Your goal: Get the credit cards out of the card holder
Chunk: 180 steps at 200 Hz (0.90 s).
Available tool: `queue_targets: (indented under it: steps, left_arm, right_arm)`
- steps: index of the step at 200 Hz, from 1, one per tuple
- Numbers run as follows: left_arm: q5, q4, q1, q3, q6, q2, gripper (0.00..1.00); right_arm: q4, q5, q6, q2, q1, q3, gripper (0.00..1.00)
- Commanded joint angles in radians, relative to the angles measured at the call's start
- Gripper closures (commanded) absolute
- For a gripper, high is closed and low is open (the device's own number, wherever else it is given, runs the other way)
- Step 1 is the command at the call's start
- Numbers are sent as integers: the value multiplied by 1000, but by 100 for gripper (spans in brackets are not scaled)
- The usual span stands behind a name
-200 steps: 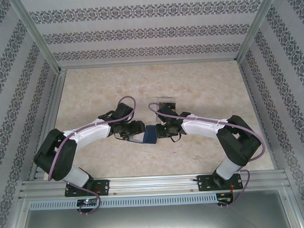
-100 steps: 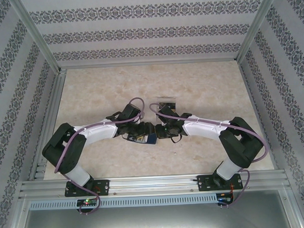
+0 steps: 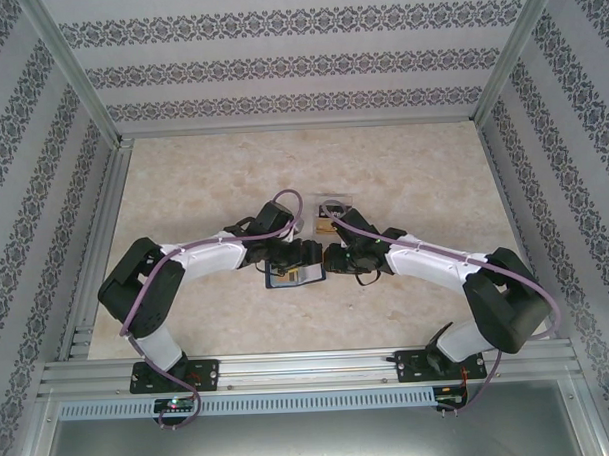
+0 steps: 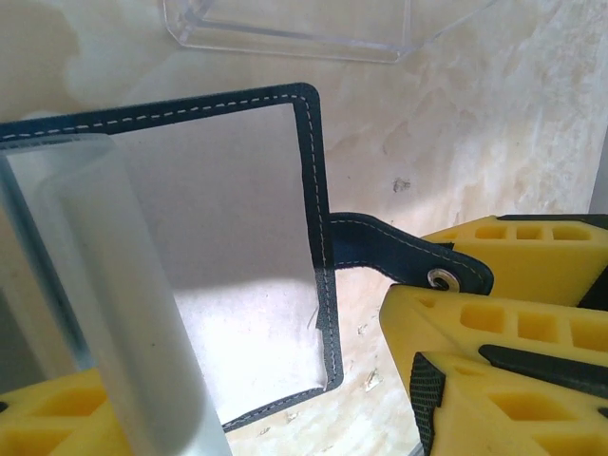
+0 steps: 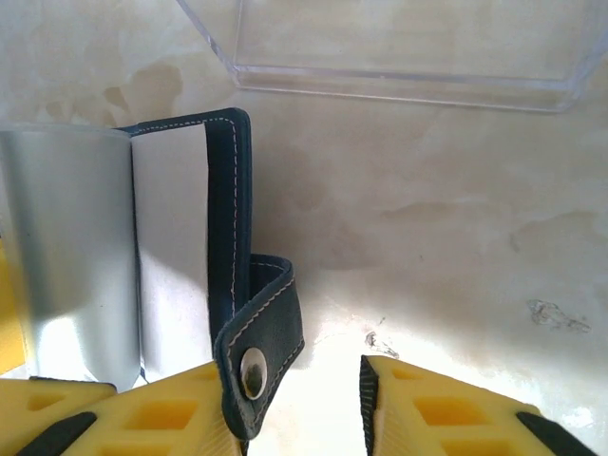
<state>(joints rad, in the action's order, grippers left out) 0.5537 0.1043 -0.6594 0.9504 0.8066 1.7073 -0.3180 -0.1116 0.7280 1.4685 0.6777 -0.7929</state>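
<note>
We find the card holder [image 5: 228,218] lying opened on the table [image 5: 427,237], mid-workspace where both arms meet, near the clear box [image 5: 399,78] but apart from it. The left gripper [image 4: 233,391] is released: its jaws stand wide and straddle a grey inner panel [image 4: 223,237]. Bare table shows between the panel's stitched edge and the yellow finger beside it, so there is no grasp. The right gripper [image 5: 290,404] has its jaws apart around the closing tab [image 5: 271,313]. The tab leans on one finger with a clear gap to the other, so we log it as loose, not pinching. Our judgement on handling: the holder looks light and floppy at fold and tab. It will likely slide or lift unless one side is pinned, and the best hold is the stitched rim or the tab. The credit cards should be thin, stiff and slick, so we would pinch an exposed short edge and pull along the slot. The top view gives the layout, plus a tan patch [image 3: 302,276] at the holder; card or yellow finger, we cannot tell. The wrist views resolve the stitching, the snap [image 5: 252,369] and the finger gaps, all too fine for the top view. The right wrist view adds a pale rounded section [image 5: 66,247] beside the panel.
</note>
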Motion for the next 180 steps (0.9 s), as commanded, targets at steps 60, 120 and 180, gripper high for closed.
queue_targets:
  steps: [60,120,180]
  left_arm:
    - [-16,-9,-19,7,-37,-44,34]
    - [33,-46,-20,110,-24,73,33]
    - [53,-18,-20,200,-20,162,33]
  right_arm:
    - [59,-36,17,-15,7,-17,56]
    - [56,-30,22,-39,6,9,57]
    - [108,-31,48,-118,7,93,56]
